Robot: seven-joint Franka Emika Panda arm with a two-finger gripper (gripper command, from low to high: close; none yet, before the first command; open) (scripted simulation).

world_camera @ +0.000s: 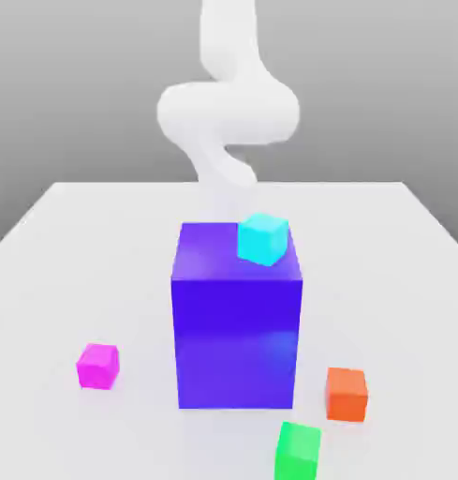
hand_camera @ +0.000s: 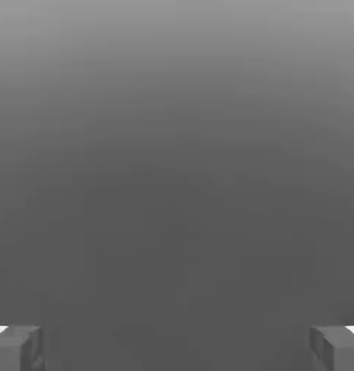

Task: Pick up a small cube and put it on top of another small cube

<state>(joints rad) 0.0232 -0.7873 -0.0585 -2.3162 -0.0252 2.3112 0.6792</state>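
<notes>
The flat white bench [world_camera: 54,244] carries everything and is seen reaching back to a grey backdrop. Behind the block, the smooth white robot arm [world_camera: 228,112] is seen curling upward, drawn back from the objects, presumably so that the working area is left free for an approach. In the middle of the bench stands the tall glossy blue-violet block [world_camera: 236,323], by far the largest object, and on its top face, at the corner toward the exterior view's right, a small cyan cube [world_camera: 262,238] is perched. Three more small cubes lie well apart on the bench around the block's foot: a green cube [world_camera: 298,452] nearest the camera, an orange cube [world_camera: 347,393] on the exterior view's right, and the small bright magenta cube [world_camera: 98,365], the task's object, alone on the exterior view's left and untouched. The tool [hand_camera: 177,348] is spread fully wide, with nothing held between its grey fingertips [hand_camera: 17,348], evidently ready for a first grasp.
</notes>
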